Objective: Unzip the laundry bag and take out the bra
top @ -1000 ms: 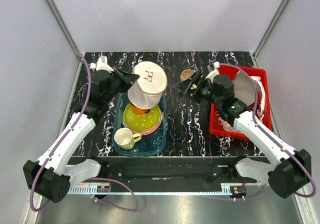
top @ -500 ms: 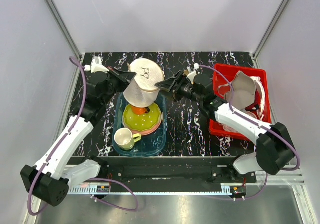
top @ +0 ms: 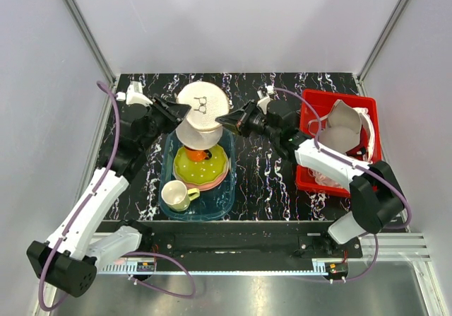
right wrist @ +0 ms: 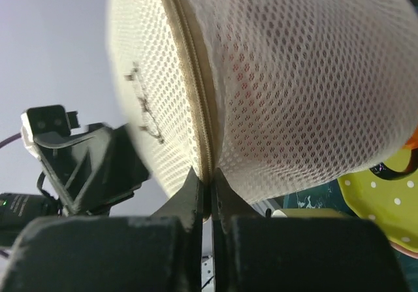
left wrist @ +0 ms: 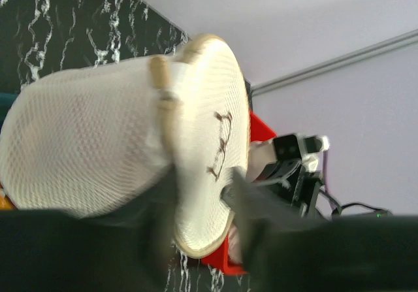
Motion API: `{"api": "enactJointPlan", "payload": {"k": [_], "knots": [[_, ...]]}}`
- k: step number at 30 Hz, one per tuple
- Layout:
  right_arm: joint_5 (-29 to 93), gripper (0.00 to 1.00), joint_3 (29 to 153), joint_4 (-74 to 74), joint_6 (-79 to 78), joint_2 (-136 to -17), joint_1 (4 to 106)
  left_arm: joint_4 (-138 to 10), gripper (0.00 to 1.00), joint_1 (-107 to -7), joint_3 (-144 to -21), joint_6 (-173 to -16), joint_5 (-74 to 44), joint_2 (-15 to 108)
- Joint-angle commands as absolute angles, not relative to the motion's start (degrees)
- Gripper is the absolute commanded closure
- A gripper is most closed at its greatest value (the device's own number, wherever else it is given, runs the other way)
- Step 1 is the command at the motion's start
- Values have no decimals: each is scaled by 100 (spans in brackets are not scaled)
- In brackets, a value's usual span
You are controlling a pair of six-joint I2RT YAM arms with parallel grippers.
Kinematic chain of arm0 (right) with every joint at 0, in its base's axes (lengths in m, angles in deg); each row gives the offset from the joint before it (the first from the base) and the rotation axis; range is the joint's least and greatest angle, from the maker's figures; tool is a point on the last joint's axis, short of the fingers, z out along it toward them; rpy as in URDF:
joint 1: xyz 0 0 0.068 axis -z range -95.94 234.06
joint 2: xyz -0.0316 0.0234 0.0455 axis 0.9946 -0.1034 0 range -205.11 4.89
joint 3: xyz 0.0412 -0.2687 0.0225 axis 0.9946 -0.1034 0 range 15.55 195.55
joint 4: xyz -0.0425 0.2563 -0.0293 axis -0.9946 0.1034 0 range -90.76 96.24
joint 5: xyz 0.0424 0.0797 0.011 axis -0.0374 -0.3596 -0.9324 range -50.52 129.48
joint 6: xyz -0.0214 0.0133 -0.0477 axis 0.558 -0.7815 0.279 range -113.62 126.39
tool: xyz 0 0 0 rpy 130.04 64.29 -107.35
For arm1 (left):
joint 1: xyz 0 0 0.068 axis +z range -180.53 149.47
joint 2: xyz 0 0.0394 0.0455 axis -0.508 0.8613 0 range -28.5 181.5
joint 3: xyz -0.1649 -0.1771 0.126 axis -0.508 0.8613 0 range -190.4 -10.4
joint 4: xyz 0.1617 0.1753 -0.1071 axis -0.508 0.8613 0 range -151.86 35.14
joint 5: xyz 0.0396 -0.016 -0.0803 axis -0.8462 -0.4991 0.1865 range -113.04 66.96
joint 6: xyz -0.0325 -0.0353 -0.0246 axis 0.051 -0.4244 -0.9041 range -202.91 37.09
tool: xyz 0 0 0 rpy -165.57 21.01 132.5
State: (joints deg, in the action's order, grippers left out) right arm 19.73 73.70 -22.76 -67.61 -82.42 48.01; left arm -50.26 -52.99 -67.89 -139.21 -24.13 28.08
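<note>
The laundry bag [top: 203, 107] hangs in the air over the teal tray. It is an off-white mesh pouch whose top face carries a small black drawing. My right gripper [top: 220, 121] is shut on its right edge. In the right wrist view the jaws [right wrist: 210, 174] pinch the zip seam between the two halves of the bag [right wrist: 294, 76]. My left gripper [top: 180, 109] is at the bag's left edge, open. Its blurred jaws [left wrist: 199, 184] straddle the rim of the bag [left wrist: 98, 142]. A small orange patch [top: 196, 154] shows under the bag's low end. It is a cup, not the bra.
Under the bag, a teal tray [top: 169, 182] holds a green plate [top: 205, 166] stacked on a pink one, and a pale yellow mug [top: 175, 196]. At the right stands a red bin [top: 311, 174] with a grey-beige garment [top: 342, 129] in it.
The right arm swung left to the bag, and its gripper shut on the zip seam. The left gripper opened from its grip on the bag's left edge.
</note>
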Motion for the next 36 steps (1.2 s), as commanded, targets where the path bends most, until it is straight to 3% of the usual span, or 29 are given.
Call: {"api": "enactJointPlan", "payload": {"k": [1, 3, 5, 10, 15, 19, 28, 31, 36], "knots": [[1173, 100, 7891, -2643, -6218, -8309, 5013, -4562, 31, -4901, -7183, -13250, -1911, 2565], [481, 100, 8032, -2572, -6104, -8379, 5328, -4271, 11, -4610, -7393, -12802, -1690, 2503], [126, 100, 8059, -2581, -6050, -8371, 5540, -3929, 8, -4145, -7710, -12364, -1277, 2485], [-1192, 100, 8681, -1854, -5138, -8458, 5866, -3260, 8, -3494, -8508, -11720, -453, 2932], [-2236, 100, 9342, -176, -3382, -8345, 5866, -3249, 8, -3466, -8827, -11122, 725, 3460], [-2748, 100, 9298, 100, -2913, -8152, 5875, -3522, 8, -3466, -8652, -10876, 2122, 3812], [-3206, 100, 9192, 117, -2631, -8151, 5875, -4401, 8, -3475, -7721, -11122, 3599, 3830], [-3215, 100, 9236, 109, -2596, -8248, 5875, -4855, 15, -3492, -7274, -11471, 3996, 3857], [-3232, 100, 9394, 109, -2552, -8493, 5884, -5710, 46, -3536, -6876, -12061, 4261, 3646]]}}
